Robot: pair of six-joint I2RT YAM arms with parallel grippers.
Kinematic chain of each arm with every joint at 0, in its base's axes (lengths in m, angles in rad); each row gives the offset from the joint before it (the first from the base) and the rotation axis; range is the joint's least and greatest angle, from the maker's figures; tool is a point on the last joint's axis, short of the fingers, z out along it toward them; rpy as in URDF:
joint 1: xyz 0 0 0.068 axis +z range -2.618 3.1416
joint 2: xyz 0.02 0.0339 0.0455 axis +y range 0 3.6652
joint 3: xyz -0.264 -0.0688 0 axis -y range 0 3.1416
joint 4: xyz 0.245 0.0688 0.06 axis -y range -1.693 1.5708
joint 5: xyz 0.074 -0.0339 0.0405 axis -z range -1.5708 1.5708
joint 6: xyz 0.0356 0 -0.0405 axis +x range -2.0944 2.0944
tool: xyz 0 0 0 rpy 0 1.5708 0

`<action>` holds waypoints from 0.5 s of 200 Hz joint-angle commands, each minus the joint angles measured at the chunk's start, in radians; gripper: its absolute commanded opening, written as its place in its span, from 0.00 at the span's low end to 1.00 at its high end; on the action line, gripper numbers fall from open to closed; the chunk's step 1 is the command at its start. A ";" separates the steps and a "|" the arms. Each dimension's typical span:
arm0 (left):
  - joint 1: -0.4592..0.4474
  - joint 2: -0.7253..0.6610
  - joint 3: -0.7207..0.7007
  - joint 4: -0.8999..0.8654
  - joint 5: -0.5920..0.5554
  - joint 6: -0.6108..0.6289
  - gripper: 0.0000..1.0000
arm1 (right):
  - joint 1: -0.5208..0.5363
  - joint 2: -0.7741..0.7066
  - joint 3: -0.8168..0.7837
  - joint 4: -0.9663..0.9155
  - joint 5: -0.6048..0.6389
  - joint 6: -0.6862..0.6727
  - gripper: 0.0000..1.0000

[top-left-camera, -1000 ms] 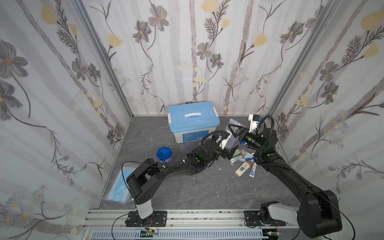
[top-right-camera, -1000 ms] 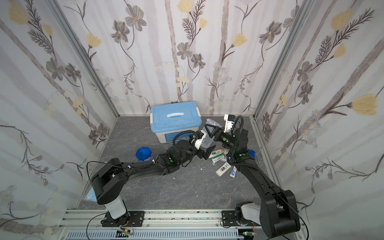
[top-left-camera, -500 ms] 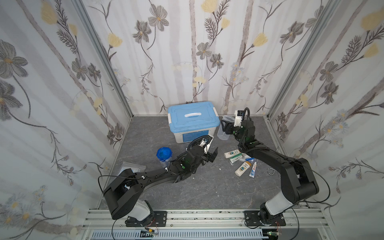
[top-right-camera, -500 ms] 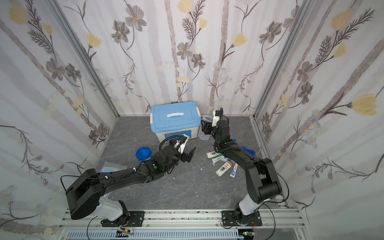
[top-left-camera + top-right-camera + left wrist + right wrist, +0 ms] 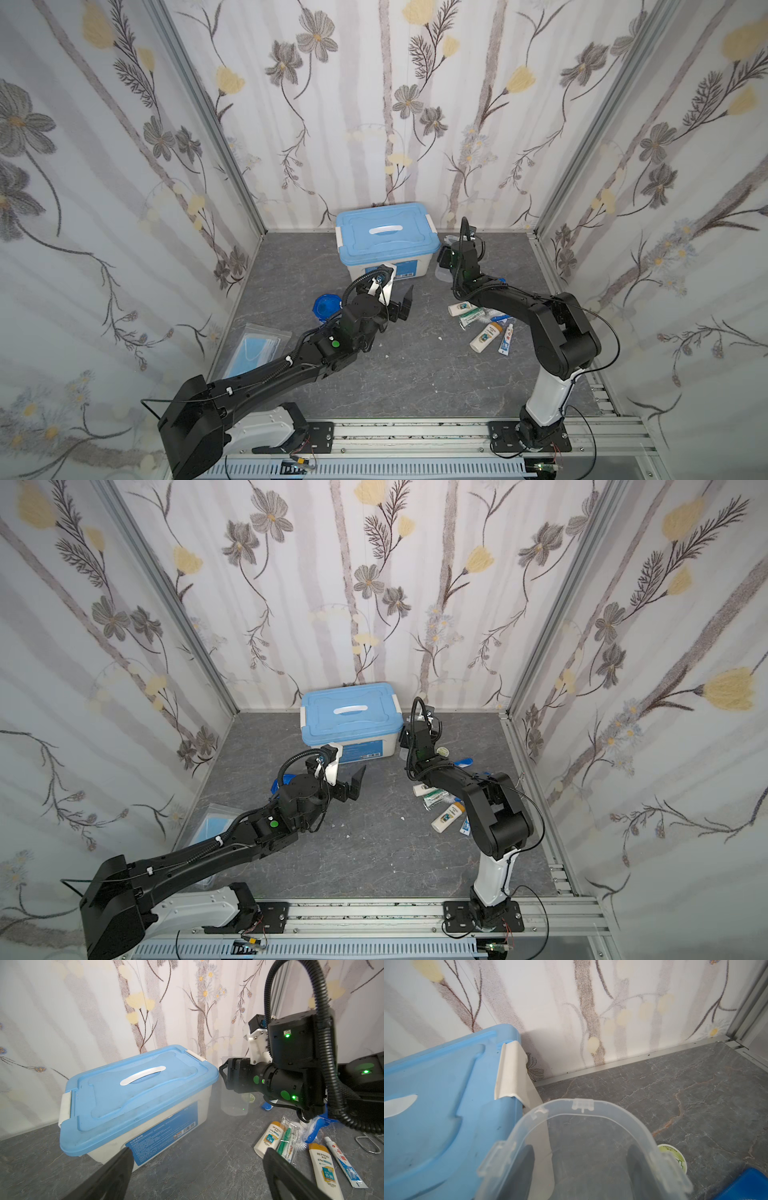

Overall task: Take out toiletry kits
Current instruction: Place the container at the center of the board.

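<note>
The right claw [image 5: 580, 1169] has set the empty cup [image 5: 233, 1103] beside the box [image 5: 135, 1084], grip unclear; the left claw [image 5: 197, 1153] is wide open, empty; tipping out looks done.

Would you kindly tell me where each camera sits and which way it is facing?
Top views: high overhead, looking down at the floor and blue-lidded box; left arm, right arm show.
Left wrist: behind the left gripper, facing box and right arm; own open jaws show.
Right wrist: beside the box, facing the back wall over the clear cup; jaws show through it.
Shared: both wrists see box and cup.
</note>
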 commanded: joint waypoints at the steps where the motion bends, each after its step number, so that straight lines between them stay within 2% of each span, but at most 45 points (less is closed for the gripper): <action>1: 0.003 -0.005 -0.007 -0.003 0.016 -0.001 1.00 | -0.008 0.024 0.049 -0.162 0.028 0.086 0.74; 16: 0.004 -0.008 -0.016 -0.002 0.019 0.001 1.00 | -0.013 0.033 0.048 -0.199 -0.001 0.106 0.73; 50: 0.007 -0.019 -0.044 0.035 0.032 -0.002 1.00 | -0.010 -0.022 -0.076 -0.104 -0.012 0.121 0.68; 69: 0.008 -0.018 -0.050 0.050 0.044 -0.002 1.00 | 0.016 -0.053 -0.120 -0.087 0.118 0.104 0.67; 88: 0.008 -0.011 -0.058 0.071 0.055 0.002 1.00 | 0.068 -0.047 -0.125 -0.100 0.318 0.068 0.69; 100: 0.009 -0.006 -0.060 0.079 0.063 0.004 1.00 | 0.105 -0.045 -0.154 -0.041 0.376 0.036 0.70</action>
